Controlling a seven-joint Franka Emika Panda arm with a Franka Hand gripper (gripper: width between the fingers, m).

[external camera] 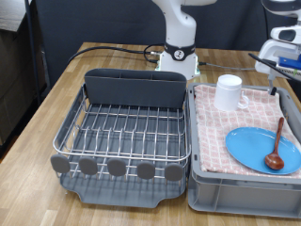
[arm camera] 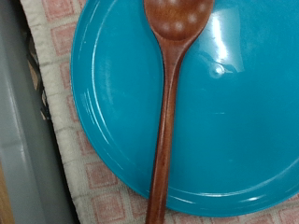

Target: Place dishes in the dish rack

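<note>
Nothing has been racked: small reddish-brown wooden spoon (arm camera: pixel 168 112) and round light-blue plate (arm camera: pixel 224 112) are seen at the crate's (external camera: pixel 246 184) five o'clock, white handled mug (external camera: pixel 229 92) at eleven. The dark grey wire-grid dish rack (external camera: pixel 122 132) is unfilled. The gripper is at the exterior view's right edge; its state cannot be told.

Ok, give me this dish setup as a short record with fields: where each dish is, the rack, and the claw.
plate: light-blue plate lies on the pink checked cloth in the grey crate
spoon: wooden spoon rests on the plate, bowl over the plate, handle past its rim
mug: white mug stands upside down on the cloth
dish rack: dish rack at exterior view's left, no dishes seen in it
claw: at exterior view's right edge, its state cannot be told
</note>
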